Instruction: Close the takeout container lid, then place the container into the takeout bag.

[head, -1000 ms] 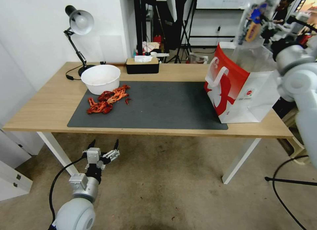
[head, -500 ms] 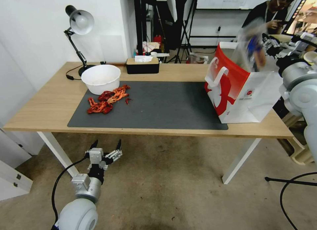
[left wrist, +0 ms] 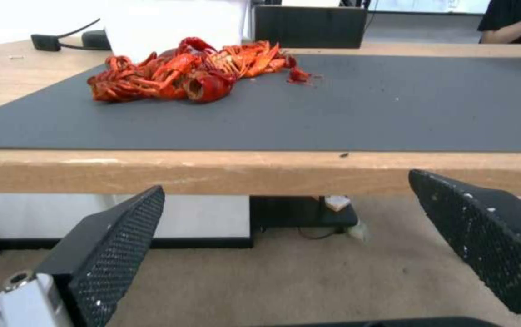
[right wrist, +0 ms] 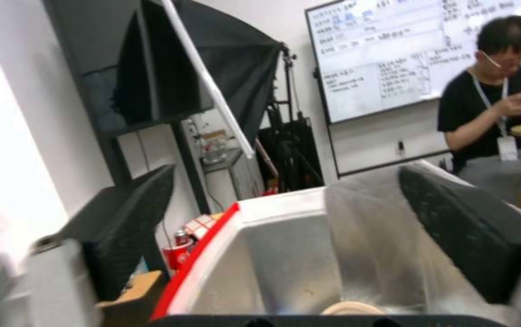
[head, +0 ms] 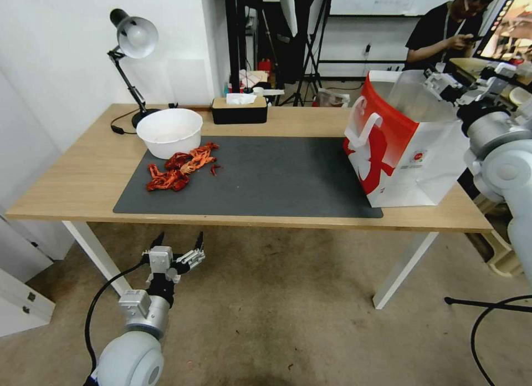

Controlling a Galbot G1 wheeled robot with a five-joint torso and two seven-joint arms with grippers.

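Our right gripper (head: 443, 86) hangs just above the far corner of the takeout bag (head: 410, 153), and in the right wrist view its two dark fingers (right wrist: 133, 218) stand spread wide with nothing between them, the bag's clear liner and red rim directly beneath. From there we look outward: the takeout bag stands upright, with its mouth open, partly on the end of the dark mat (head: 260, 175), its red side with the white figure facing the mat and its white side facing us. We cannot make out the takeout container anywhere on the table (head: 72, 181); since our gripper is empty over the open bag, we judge the container already lies inside it (the bag's walls hide the bottom, so this is a judgement, not something we see). If that holds, both steps are done and nothing is left beyond drawing the arm clear. Well away from the bag, across the mat, sit a white bowl (head: 169, 132) and a heap of red crayfish shells (head: 180, 167). Our left gripper (head: 176, 252) waits below the table's near edge, fingers spread and empty.
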